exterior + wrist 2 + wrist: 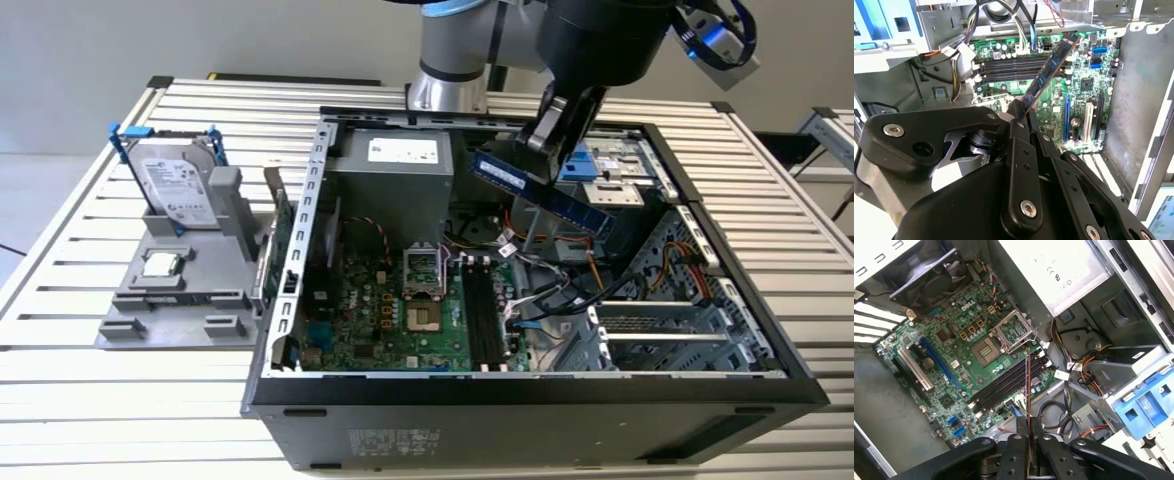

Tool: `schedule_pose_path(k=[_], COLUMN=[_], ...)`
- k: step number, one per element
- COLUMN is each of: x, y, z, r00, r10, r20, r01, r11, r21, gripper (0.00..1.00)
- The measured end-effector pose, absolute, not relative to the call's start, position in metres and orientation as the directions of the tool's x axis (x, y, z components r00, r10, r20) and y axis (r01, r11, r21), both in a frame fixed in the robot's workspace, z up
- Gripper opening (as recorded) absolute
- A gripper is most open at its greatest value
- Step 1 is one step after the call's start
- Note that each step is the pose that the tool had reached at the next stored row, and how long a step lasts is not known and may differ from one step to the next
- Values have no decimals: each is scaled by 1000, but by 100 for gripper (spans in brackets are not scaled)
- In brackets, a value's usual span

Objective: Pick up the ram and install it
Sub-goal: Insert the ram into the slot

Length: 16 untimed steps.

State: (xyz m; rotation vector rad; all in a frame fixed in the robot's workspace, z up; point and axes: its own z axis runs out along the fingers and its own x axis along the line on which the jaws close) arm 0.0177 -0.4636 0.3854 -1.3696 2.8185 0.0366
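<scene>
My gripper is shut on the ram, a long blue stick that hangs tilted above the open computer case. In the exterior view the ram floats over the case's middle, above and beyond the black memory slots on the green motherboard. The second wrist view has the ram slanting away from the gripper over the slots. In the first wrist view the ram is edge-on between the fingers, roughly above the slots, apart from them.
A silver hard drive with blue rails stands on a grey fixture at the exterior view's left, with a small square processor below it. Inside the case are the power supply, the processor socket, loose cables and a blue drive bay.
</scene>
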Motion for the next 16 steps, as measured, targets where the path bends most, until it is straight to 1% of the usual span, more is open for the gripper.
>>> schedule_pose_path(k=[16], x=[18], y=[-464], z=[385], r00=[-691], r10=[-722], r20=[-17], r01=[-723], r11=[691], r21=[18], gripper=[0])
